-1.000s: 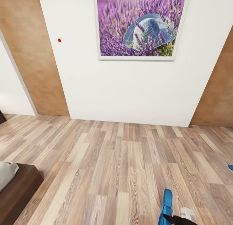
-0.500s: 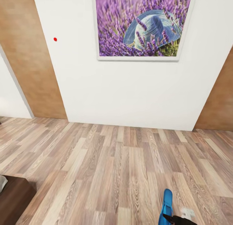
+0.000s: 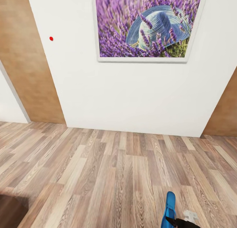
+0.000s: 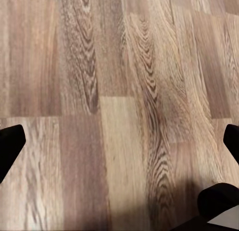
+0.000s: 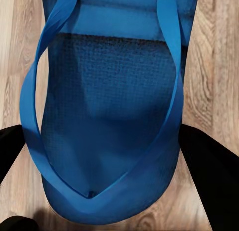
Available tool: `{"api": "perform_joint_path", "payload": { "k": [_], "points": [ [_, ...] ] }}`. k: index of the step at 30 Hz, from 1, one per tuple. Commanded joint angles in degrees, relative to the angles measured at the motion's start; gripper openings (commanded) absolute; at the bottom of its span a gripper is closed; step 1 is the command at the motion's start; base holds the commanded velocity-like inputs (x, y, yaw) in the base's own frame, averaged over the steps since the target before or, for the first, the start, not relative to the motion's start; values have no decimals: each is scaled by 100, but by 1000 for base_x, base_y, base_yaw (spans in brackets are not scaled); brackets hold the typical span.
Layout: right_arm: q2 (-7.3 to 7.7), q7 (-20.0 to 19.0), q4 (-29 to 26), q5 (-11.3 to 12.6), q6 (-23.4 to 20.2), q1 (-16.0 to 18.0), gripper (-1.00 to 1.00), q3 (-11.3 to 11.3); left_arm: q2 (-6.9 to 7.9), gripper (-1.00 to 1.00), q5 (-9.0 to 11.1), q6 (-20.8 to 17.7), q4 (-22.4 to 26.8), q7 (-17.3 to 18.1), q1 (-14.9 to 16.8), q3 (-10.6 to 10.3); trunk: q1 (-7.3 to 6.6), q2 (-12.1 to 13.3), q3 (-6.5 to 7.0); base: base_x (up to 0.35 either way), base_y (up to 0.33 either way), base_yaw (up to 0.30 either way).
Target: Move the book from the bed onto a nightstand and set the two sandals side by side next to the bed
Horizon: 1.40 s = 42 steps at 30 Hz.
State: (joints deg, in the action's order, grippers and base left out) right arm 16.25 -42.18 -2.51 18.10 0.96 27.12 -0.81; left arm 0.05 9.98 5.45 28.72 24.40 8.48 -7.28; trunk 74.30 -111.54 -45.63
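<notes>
- a blue sandal (image 5: 107, 116) sits between the right hand (image 5: 107, 156)'s two dark fingers (image 5: 209, 166), which press against its edges on either side, strap side toward the wrist camera.
- in the head view the same sandal (image 3: 170, 210) shows at the bottom edge, over the wood-plank floor (image 3: 98, 169), with the right hand (image 3: 179, 222) at its near end.
- the left hand (image 4: 119, 141) is spread wide with nothing between its fingers (image 4: 10, 143), above bare floor planks.
- ahead stands a white wall (image 3: 131, 93) with a lavender picture (image 3: 148, 24) and a small red dot (image 3: 51, 38), brown wooden doors (image 3: 26, 63) on both sides.
- a dark brown bed frame corner (image 3: 8, 213) sits at the lower left.
</notes>
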Motion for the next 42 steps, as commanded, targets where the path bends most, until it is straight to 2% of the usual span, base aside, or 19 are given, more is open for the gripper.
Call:
{"api": "perform_joint_path", "payload": {
  "k": [1,15,30,42],
  "points": [
    [1,-18,5,9,10,4,-100,-15,4,100,57,16,-7,4,4,-28,3,-2,-5,320,0,0],
    [1,-18,5,9,13,4,-100,-15,4,100,57,14,-7,4,4,-28,3,-2,-5,320,0,-7],
    [1,-18,5,9,13,4,-100,-15,4,100,57,15,-7,4,4,-28,3,-2,-33,320,0,-182],
    [1,-18,5,9,12,4,-100,-14,4,100,57,16,-7,4,4,-28,3,-2,-35,320,0,-16]
  ]
}}
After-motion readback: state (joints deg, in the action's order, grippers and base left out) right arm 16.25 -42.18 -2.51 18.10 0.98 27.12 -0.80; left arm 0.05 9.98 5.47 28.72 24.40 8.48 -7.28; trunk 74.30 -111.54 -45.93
